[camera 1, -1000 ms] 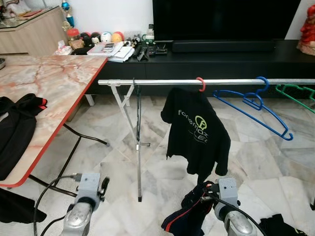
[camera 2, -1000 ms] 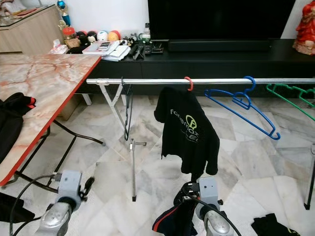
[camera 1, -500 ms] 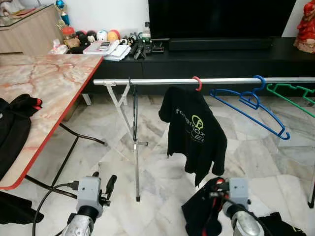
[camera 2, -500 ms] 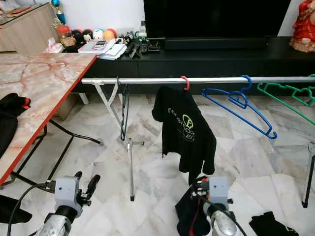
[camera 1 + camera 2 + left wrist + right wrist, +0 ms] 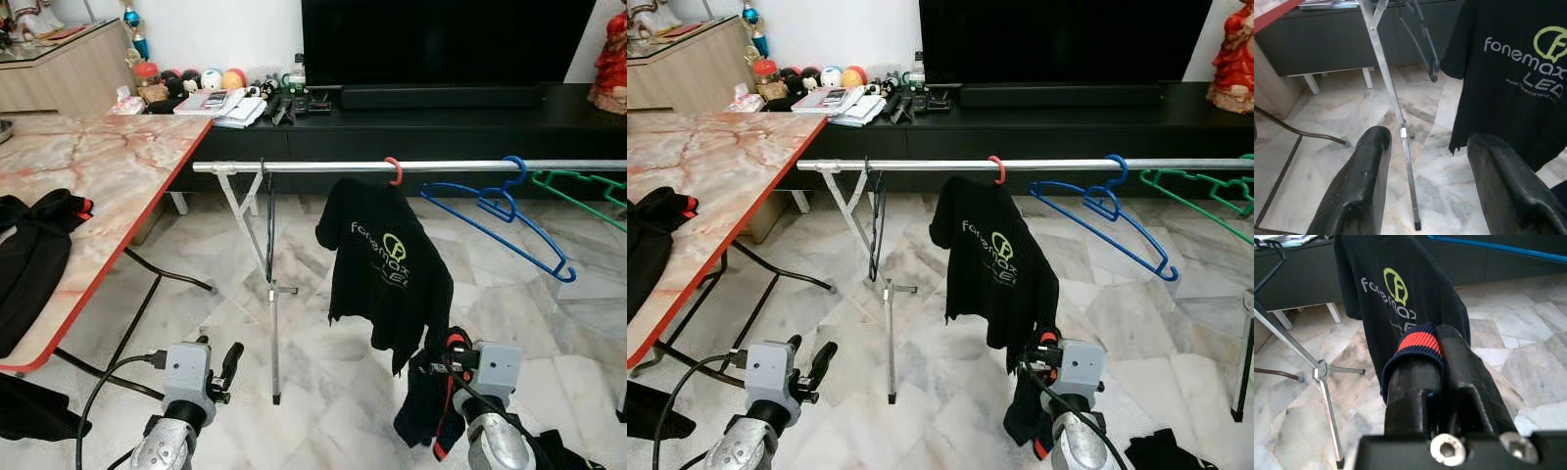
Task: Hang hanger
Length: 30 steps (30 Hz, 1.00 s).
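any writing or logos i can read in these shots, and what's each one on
"fonemax" in pale letters, beside a green circular logo: on the black t-shirt hanging on the metal rail.
"LED" in larger letters below it, cut off at the picture's edge in the left wrist view.
A thin line of small print between those two: too small to read.
Covers of the books and papers on the black TV cabinet: too small to read.
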Available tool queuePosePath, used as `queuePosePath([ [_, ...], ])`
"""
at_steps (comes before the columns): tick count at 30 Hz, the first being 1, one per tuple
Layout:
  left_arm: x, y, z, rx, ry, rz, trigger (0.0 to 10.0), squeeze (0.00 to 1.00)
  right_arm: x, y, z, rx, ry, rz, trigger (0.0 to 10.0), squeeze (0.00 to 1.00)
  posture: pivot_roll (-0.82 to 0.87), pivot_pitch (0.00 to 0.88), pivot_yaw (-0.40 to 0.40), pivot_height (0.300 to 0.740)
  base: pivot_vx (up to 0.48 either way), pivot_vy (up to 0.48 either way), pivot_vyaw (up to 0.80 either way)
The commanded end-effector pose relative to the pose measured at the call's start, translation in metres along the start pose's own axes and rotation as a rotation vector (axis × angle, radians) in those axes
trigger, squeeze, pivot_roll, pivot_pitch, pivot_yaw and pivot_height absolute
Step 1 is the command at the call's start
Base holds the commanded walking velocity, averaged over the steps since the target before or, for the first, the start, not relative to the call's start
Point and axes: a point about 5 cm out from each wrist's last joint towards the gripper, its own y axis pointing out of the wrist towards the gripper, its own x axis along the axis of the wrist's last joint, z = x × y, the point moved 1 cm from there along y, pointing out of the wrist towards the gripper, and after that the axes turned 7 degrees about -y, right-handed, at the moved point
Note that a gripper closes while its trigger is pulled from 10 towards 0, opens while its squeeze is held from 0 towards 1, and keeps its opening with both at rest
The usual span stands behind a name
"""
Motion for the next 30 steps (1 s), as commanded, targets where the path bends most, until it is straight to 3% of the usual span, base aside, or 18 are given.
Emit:
queuePosePath([
  [1, 0.003, 0.0, 0.002, 0.009, -0.016, -0.006, 10.0, 0.0, 0.009, 0.004, 0.005, 0.023, 0.001, -0.037, 10.0, 0.0, 0.09, 0.078, 0.07, 0.74, 0.0, 0.0, 0.0],
  [30, 0.013, 0.011, -0.01, 0.007, -0.05, -0.032, 10.0, 0.0, 0.012, 0.009, 0.008, 0.041, -0.009, -0.033, 10.0, 0.0, 0.09, 0.097, 0.06, 0.74, 0.302, 0.0, 0.0],
])
